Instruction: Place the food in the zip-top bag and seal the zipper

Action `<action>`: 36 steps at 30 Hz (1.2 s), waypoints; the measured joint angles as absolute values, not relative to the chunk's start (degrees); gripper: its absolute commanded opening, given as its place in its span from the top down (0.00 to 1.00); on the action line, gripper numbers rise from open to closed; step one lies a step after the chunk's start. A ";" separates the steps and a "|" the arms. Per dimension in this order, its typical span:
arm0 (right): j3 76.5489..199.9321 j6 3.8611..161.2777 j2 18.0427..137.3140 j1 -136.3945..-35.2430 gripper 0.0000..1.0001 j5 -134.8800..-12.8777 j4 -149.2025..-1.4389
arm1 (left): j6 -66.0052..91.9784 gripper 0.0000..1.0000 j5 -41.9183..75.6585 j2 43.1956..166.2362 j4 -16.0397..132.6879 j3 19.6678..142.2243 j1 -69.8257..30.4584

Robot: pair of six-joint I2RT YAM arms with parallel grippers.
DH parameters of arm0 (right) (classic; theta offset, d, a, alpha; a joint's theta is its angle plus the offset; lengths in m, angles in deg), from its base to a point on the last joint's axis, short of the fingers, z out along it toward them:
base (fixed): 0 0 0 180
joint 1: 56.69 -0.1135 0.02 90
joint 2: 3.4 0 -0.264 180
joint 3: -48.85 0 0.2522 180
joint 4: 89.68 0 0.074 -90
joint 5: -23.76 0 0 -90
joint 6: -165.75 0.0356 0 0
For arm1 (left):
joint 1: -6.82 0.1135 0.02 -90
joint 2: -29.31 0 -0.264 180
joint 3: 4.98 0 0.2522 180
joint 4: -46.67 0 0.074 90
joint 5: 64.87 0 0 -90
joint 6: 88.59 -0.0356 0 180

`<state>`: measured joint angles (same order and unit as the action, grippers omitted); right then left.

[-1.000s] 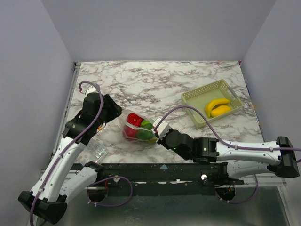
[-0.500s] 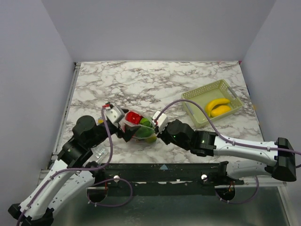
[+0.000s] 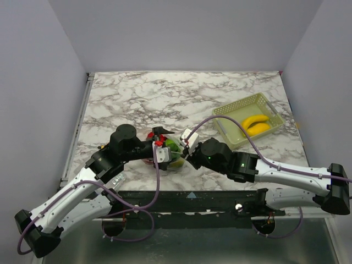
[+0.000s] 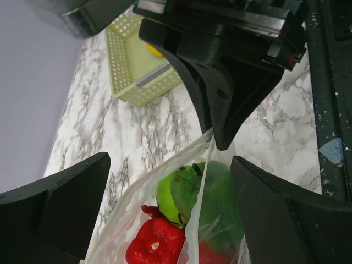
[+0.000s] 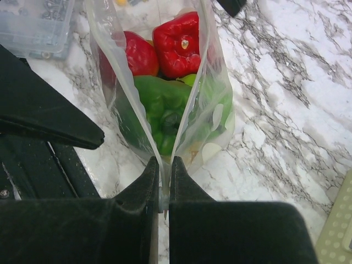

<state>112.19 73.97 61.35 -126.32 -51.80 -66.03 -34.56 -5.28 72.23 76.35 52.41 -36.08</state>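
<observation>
The zip-top bag (image 3: 171,157) lies at the table's front middle with its mouth gaping. Inside is the food: a red pepper (image 5: 179,41), another red piece (image 5: 137,55) and a green pepper (image 5: 159,104). My right gripper (image 5: 163,165) is shut on the end of the zipper (image 5: 127,82), pinching both strips together at the bag's right corner. The rest of the strip stands apart. My left gripper (image 4: 170,184) is open wide and straddles the bag, one finger on each side, with the green pepper (image 4: 217,203) and red pepper (image 4: 157,245) between them. In the top view the two grippers (image 3: 161,144) (image 3: 186,147) nearly meet.
A pale green basket (image 3: 223,114) holding two yellow bananas (image 3: 254,125) stands at the right rear. A small clear plastic box lies by the front left, close to the bag. The table's black front rail (image 4: 330,82) runs just in front of the grippers.
My left arm has swung from the bag's left rear round to the bag, and its gripper has opened wide over it. The right gripper has kept its pinch on the corner.
</observation>
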 measured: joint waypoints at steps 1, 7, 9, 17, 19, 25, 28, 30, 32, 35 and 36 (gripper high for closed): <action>112.19 73.97 61.33 -126.32 1.00 -52.00 -66.03 | -35.06 0.07 -5.92 72.93 76.59 52.90 -36.08; 112.19 73.86 61.31 -126.32 1.00 -53.53 -66.00 | -38.30 0.13 -12.08 77.23 81.20 57.14 -36.19; 112.19 73.73 61.31 -126.32 1.00 -53.81 -66.00 | -38.93 0.18 -13.39 78.21 82.16 57.62 -36.19; 112.19 73.73 61.06 -126.32 1.00 -54.18 -65.98 | -40.15 0.59 -14.38 80.20 82.47 56.39 -36.19; 112.19 73.75 60.71 -126.32 1.00 -54.38 -65.98 | -40.18 0.67 -13.85 79.44 81.53 54.93 -36.19; 112.19 73.80 60.41 -126.23 0.95 -54.71 -65.76 | -40.02 0.93 -11.29 78.76 77.82 52.87 -36.34; 112.19 74.61 60.41 -125.95 0.62 -54.66 -65.37 | -39.87 1.00 -10.18 78.59 76.59 52.13 -36.45; 112.28 76.29 60.34 -125.95 0.41 -54.66 -64.74 | -39.74 1.00 -9.96 78.56 76.35 52.04 -36.45; 112.84 78.28 59.97 -125.97 0.32 -54.86 -62.88 | -39.67 1.00 -9.89 78.54 76.22 52.04 -36.45; 114.16 82.10 58.29 -125.97 0.31 -54.95 -59.62 | -39.59 1.00 -9.92 78.50 75.96 52.04 -36.45; 114.70 83.33 57.65 -125.95 0.32 -54.86 -58.62 | -39.54 1.00 -9.94 78.50 75.94 52.04 -36.45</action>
